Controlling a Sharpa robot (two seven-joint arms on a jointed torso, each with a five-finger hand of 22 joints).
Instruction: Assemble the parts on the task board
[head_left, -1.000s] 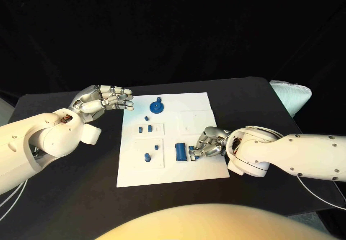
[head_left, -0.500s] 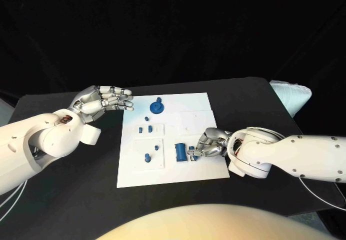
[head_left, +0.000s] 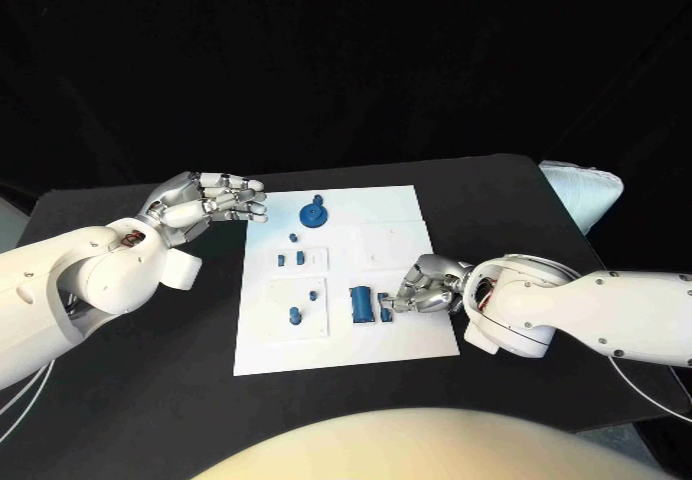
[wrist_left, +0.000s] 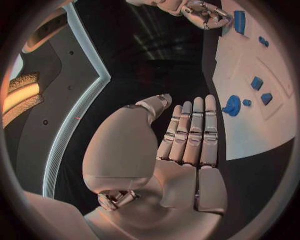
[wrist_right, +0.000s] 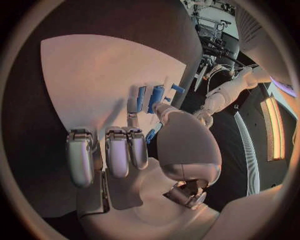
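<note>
In the head view, we see the white rectangular task board (head_left: 339, 340) in the middle of the black table (head_left: 173, 380), with our silver right hand (head_left: 427, 285) low at its near right side, fingers curled just beside a small upright blue piece (head_left: 385, 308) and a larger blue rectangular block (head_left: 359, 304); whether the fingers pinch that small piece we cannot tell. Our silver left hand (head_left: 209, 203) hovers beside the board's far left corner, fingers nearly straight, holding nothing. A round blue disc-shaped part (head_left: 315, 213) lies at the far end. In the left wrist view, that hand (wrist_left: 181, 145) holds its fingers straight and together, empty. In the right wrist view, the fingertips (wrist_right: 139, 150) hang over the blue pieces, contact unclear. We judge assembly partly begun, with several small parts left scattered.
</note>
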